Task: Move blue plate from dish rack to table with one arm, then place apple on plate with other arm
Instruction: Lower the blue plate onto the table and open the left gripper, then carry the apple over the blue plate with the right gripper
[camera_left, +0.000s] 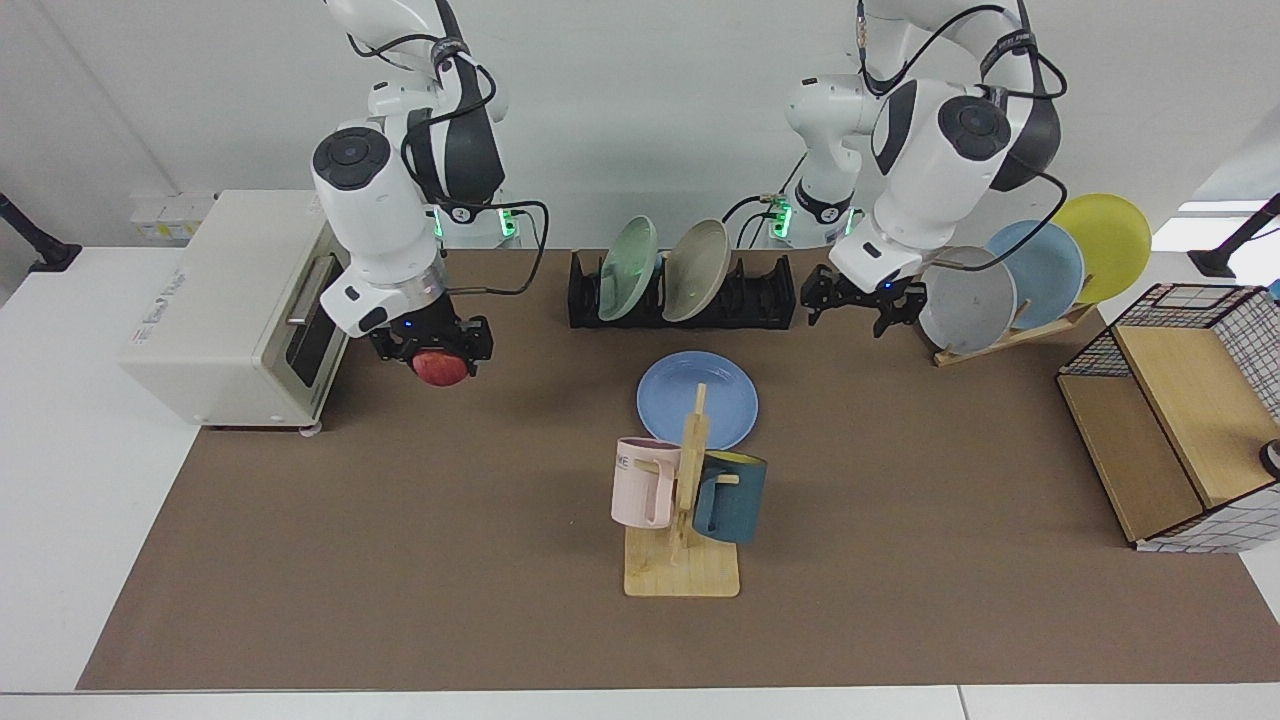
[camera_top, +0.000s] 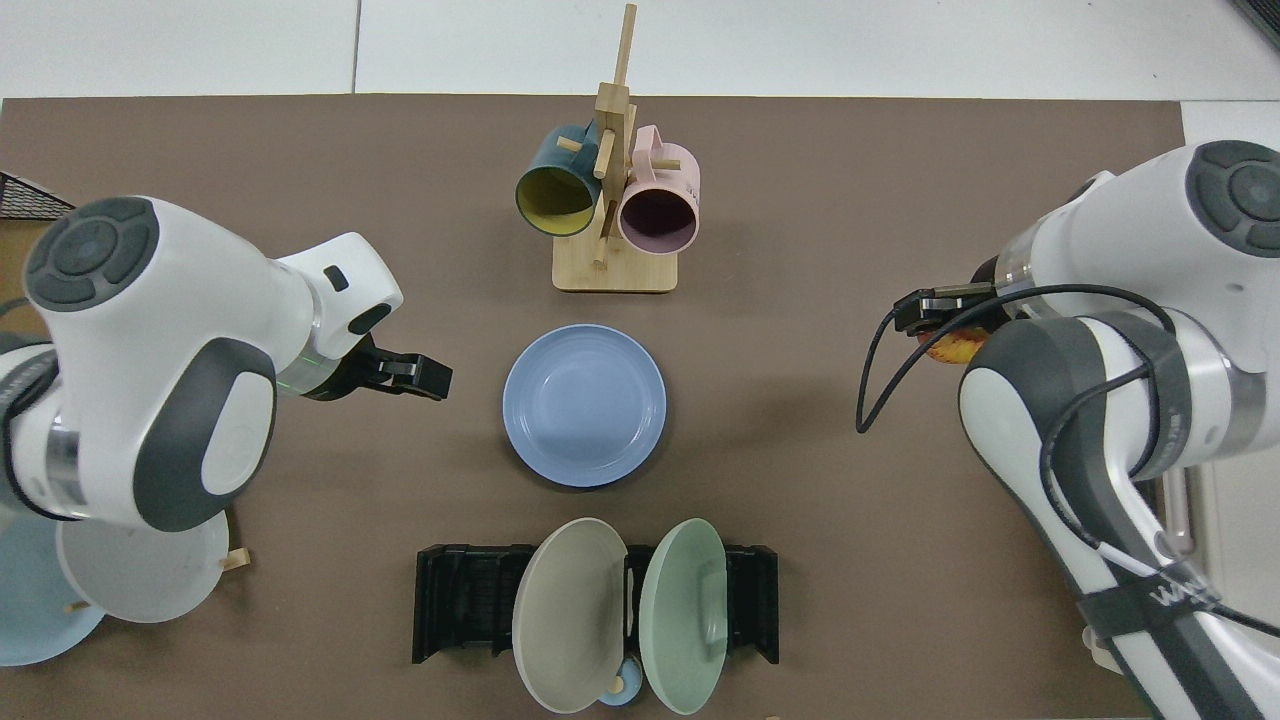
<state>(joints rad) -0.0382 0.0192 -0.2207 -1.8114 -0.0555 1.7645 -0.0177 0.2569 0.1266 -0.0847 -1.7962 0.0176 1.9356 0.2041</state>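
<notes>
Status, taking the blue plate (camera_left: 697, 399) as reference. It lies flat on the brown mat of the table (camera_left: 400, 560), out of the dish rack (camera_left: 760, 295), which stands just behind it toward my bases and holds a green plate (camera_left: 627, 268) and a beige plate (camera_left: 696, 269). The wooden mug stand (camera_left: 683, 560) sits just in front of the plate; one peg overlaps its near rim in the facing view.

My left gripper (camera_left: 861, 303) hangs raised and well apart from the plate, off to its side near the slanted wooden stand holding the grey plate (camera_left: 970, 300). Fingers spread, nothing between them. I judge step one done.

My right gripper (camera_left: 432, 352) is on the plate's other side, well apart, beside the toaster oven (camera_left: 225, 310), lifted off the mat. It is pinching the apple (camera_left: 441, 368), which shows below the fingers.

Remaining, as I judge it: carry the apple over the plate, lower it to the middle, release. Watch: the mug stand's tall post is close to the plate; the apple may roll on the shallow surface.
</notes>
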